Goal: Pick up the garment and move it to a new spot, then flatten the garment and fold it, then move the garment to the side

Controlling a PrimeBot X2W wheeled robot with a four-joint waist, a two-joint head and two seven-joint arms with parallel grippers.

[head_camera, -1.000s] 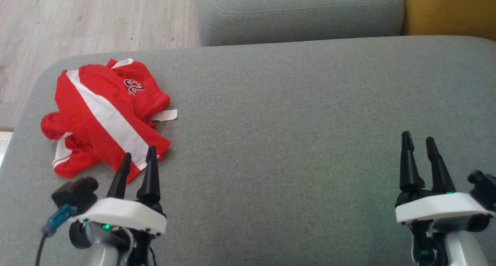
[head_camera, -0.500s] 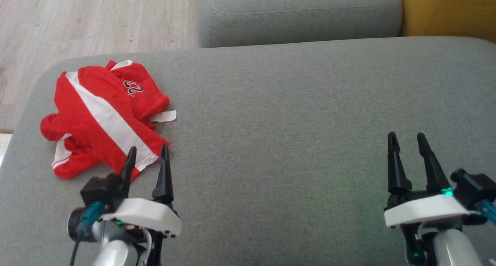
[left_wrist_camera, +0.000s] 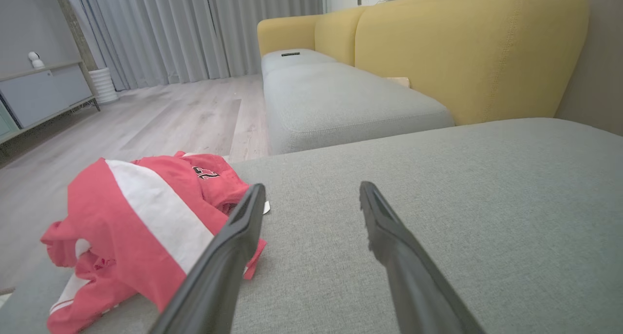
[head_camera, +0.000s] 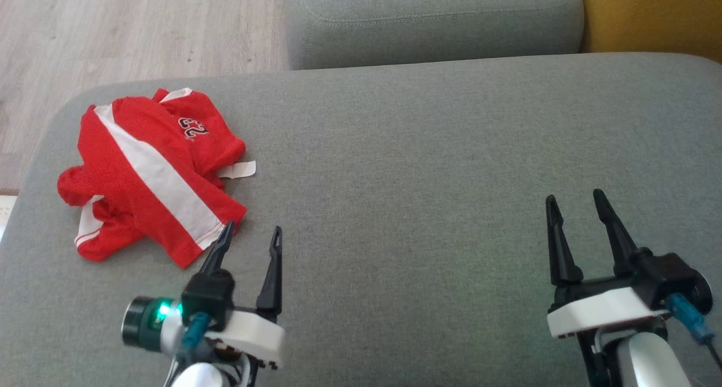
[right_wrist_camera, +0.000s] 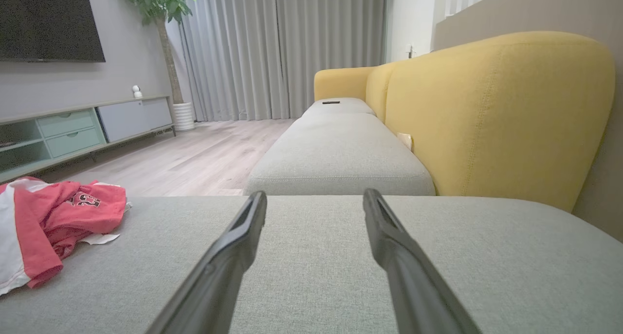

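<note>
None of the steps looks done: the garment [head_camera: 152, 172] lies crumpled by the grey cushion's [head_camera: 395, 150] far left corner. Left gripper [head_camera: 252, 227], fingers apart, hovers just beside its near hem; right gripper [head_camera: 575, 196], likewise apart and empty, well away. Pickup, flattening, folding remain.

- Long, tapered black jaws rise from each white mounting plate [head_camera: 598, 313].
- A green light [head_camera: 163, 309] glows on a dark cylinder [head_camera: 138, 322].
- A teal plug [head_camera: 685, 313] ends a dark cable [head_camera: 715, 357].
</note>
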